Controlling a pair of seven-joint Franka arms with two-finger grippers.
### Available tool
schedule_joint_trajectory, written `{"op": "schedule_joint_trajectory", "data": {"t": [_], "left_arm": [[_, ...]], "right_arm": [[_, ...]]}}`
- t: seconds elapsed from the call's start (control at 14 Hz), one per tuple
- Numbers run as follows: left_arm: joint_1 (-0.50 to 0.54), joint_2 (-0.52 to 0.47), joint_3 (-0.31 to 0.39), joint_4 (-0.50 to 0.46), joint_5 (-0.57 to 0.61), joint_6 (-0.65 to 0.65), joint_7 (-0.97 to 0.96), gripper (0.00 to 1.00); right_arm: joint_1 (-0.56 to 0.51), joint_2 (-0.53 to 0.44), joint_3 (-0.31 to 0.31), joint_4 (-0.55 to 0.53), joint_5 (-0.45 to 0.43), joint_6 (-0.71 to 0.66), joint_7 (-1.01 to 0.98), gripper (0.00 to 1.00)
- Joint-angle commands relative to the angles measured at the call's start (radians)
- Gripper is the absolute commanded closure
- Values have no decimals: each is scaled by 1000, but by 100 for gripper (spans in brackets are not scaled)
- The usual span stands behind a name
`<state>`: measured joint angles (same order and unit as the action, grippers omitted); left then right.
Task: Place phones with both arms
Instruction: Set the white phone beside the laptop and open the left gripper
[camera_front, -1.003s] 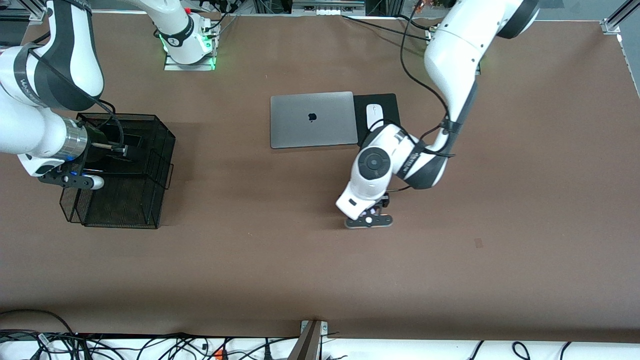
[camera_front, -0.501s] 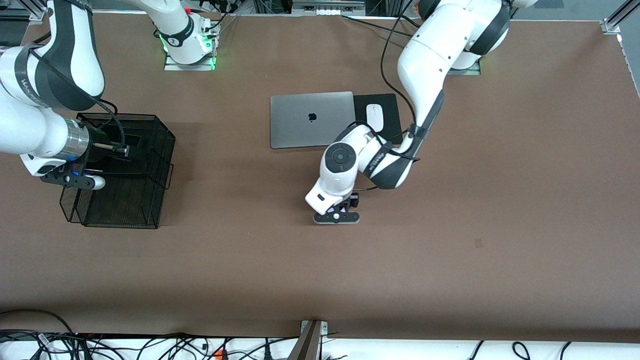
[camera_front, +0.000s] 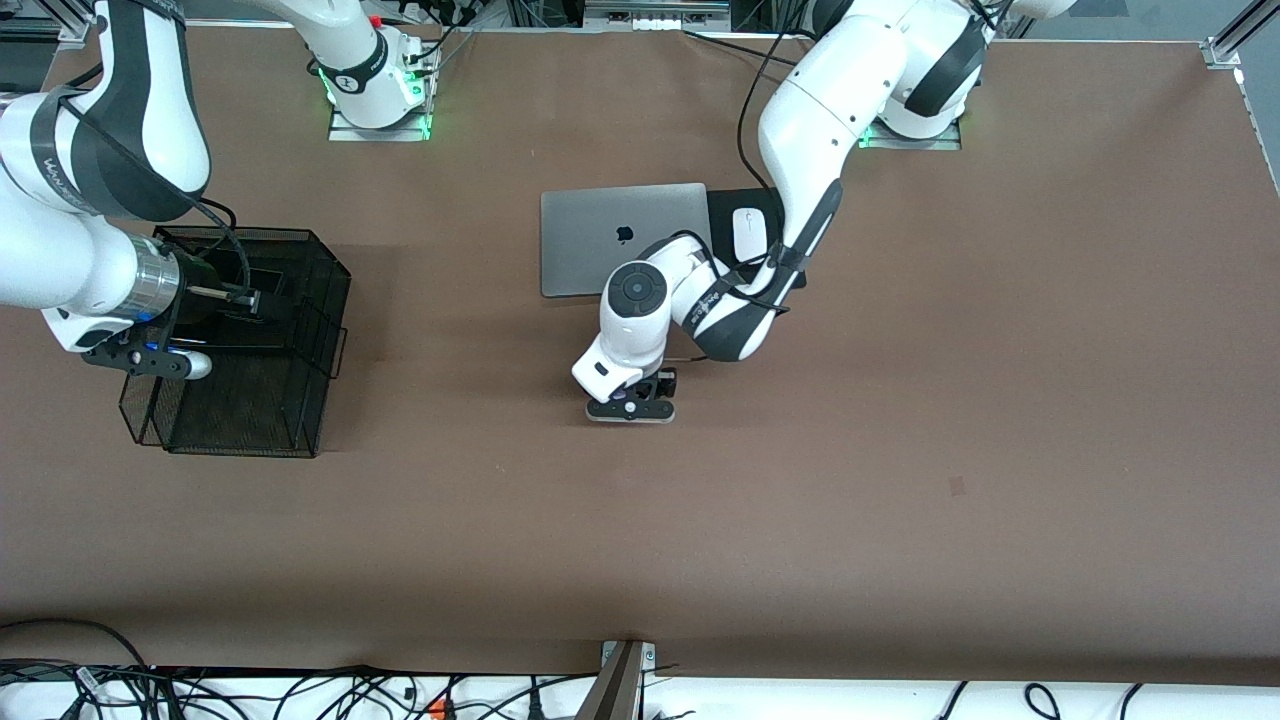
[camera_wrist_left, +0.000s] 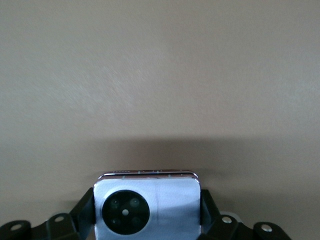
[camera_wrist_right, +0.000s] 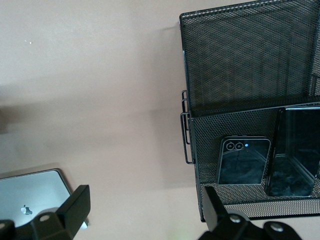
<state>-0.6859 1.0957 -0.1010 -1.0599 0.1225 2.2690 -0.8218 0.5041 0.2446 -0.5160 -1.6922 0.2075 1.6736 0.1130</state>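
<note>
Lilac phone (camera_wrist_left: 147, 205) between the left pincer's (camera_wrist_left: 147, 220) fingers (camera_wrist_left: 82, 215).

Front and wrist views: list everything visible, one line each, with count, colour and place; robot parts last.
mesh basket: one, black, at the right arm's end of the table.
black phones: two, a small folded one and a long slab, side by side in the basket.
lilac phone: one, held in the left gripper.
laptop: one, silver, closed, mid-table.
mouse: one, white, on a black pad beside the laptop.
left gripper: shut on the lilac phone, over bare table.
right gripper: open, over the basket.
</note>
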Motion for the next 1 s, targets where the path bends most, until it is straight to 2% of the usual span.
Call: {"op": "schedule_joint_trajectory", "data": {"t": [0.0, 0.07, 0.14, 0.21, 0.57, 0.93], "left_arm": [[-12, 33, 18, 46, -20, -3, -31, 67], [-11, 35, 20, 46, -20, -3, -30, 44], [-6, 35, 20, 46, -20, -3, -30, 15], [-6, 33, 21, 46, -18, -3, -28, 0], [5, 7, 21, 47, -18, -32, -23, 0], [86, -94, -2, 47, -60, -212, 90, 0]], "right_arm": [[1, -1, 1, 16, 18, -22, 14, 1], [1, -1, 5, 16, 20, -22, 17, 1], [1, -1, 5, 14, 20, -22, 19, 1], [1, 1, 10, 14, 20, -31, 22, 1], [2, -1, 28, 16, 21, -34, 48, 1], [1, -7, 59, 20, 18, -34, 65, 1]]}}
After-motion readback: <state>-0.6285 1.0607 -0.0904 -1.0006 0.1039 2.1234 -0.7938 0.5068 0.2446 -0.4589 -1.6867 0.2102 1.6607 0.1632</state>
